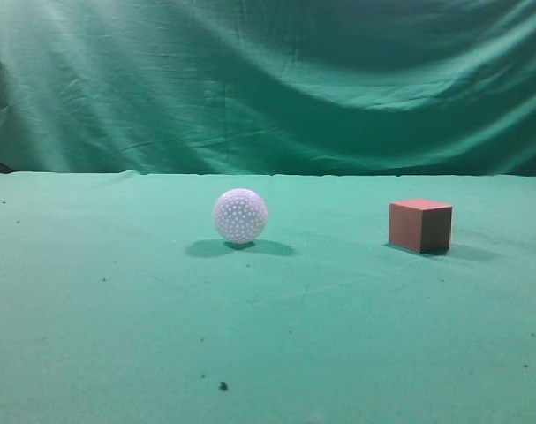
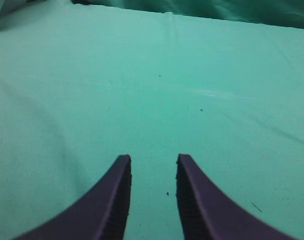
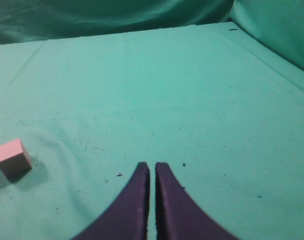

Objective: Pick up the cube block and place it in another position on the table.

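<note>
From the side, the cube block (image 1: 420,225) sits on the green tabletop (image 1: 117,309), toward its right edge, well apart from a white ball (image 1: 240,215) near the middle. The left wrist view shows the left pincer (image 2: 153,165) spread over bare cloth. The right wrist view shows the right pincer (image 3: 152,170) nearly pressed together, holding nothing, the cube far to its left

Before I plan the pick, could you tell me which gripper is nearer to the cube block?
Right. The cube block shows in the right wrist view, left of the right gripper. The left gripper sees only bare table.
</note>
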Tool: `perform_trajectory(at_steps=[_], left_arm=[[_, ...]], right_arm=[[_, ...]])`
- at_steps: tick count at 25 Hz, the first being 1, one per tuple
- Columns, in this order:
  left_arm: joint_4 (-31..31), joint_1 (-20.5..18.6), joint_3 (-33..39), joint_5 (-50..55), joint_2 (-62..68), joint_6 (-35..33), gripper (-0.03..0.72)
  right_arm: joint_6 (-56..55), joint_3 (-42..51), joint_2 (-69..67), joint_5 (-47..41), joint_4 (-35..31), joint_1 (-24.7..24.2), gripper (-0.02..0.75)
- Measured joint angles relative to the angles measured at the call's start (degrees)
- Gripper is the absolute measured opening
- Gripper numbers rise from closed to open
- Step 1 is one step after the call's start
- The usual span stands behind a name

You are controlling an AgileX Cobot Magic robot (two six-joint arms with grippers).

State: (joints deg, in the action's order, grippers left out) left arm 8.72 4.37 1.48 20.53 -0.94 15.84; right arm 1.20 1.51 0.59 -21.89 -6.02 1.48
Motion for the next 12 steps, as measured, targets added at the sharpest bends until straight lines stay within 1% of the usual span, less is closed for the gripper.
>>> perform_trajectory(at_steps=[12], left_arm=[[0.0, 0.0, 0.0, 0.0, 0.0, 0.0, 0.262]], right_arm=[[0.0, 0.0, 0.0, 0.0, 0.0, 0.0, 0.0]])
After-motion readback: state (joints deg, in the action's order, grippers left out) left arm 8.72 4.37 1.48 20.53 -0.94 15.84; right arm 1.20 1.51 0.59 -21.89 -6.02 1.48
